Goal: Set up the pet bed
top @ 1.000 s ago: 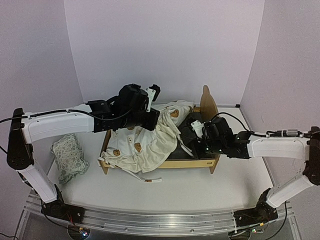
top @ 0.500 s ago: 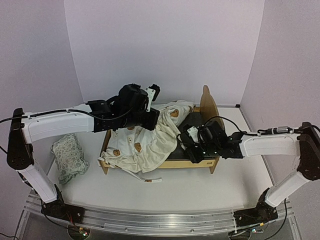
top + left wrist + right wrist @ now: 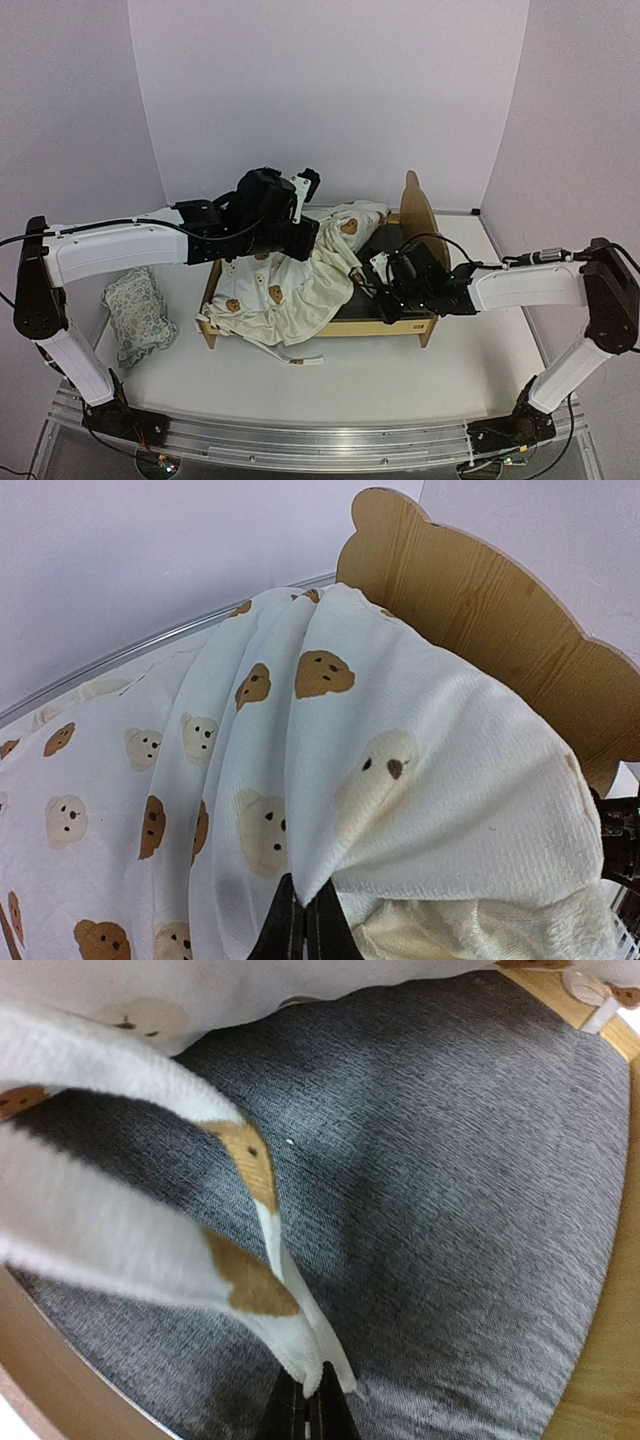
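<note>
Pinching a fold of the cream bear-print cover (image 3: 400,780), the left gripper (image 3: 303,922) is holding its jaws nearly together on the fabric. The cloth is hanging from them in a raised peak above the pet bed (image 3: 330,328). The bed is sitting in the middle of the bench (image 3: 400,390), with its bear-ear headboard (image 3: 418,205) standing at the right end in the top view. The cover is lying bunched over the left part of the frame, and one loose tie (image 3: 300,361) is trailing onto the bench just in front of the near rail. The right gripper (image 3: 308,1412) is reaching low over the dark grey base (image 3: 460,1190), its jaws closed on the thin white ties (image 3: 298,1310) of the cover. In the wrist view these are stretching up and away to the left. A small floral pillow (image 3: 137,312) is lying on the bench to the left of the bed, apart from the frame and beside the left arm.
</note>
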`<state>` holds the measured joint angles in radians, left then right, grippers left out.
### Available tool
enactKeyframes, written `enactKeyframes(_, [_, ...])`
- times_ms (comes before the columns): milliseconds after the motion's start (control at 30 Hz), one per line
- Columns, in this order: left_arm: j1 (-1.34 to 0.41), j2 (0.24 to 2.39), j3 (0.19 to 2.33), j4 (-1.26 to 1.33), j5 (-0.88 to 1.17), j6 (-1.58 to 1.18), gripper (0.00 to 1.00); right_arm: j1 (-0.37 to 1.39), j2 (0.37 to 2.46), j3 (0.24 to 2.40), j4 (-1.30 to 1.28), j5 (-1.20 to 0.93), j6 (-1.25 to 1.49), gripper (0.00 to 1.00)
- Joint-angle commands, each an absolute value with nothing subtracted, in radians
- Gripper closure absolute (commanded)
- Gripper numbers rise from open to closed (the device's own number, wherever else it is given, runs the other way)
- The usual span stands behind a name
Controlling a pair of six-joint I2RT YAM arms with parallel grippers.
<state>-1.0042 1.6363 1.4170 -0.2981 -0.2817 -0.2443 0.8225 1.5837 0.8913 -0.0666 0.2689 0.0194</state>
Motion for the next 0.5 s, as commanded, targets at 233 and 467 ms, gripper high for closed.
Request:
enactKeyframes(233, [-0.991,1.609,1.453,-0.298,-0.292,-0.252,1.0,0.963,1.423,0.999,-0.23,0.293,-0.031,1.0])
enactKeyframes(467, [-0.991,1.619,1.45,-0.296,-0.278,-0.249,1.0,1.014,1.404,1.028,-0.299,0.011,0.173,1.0])
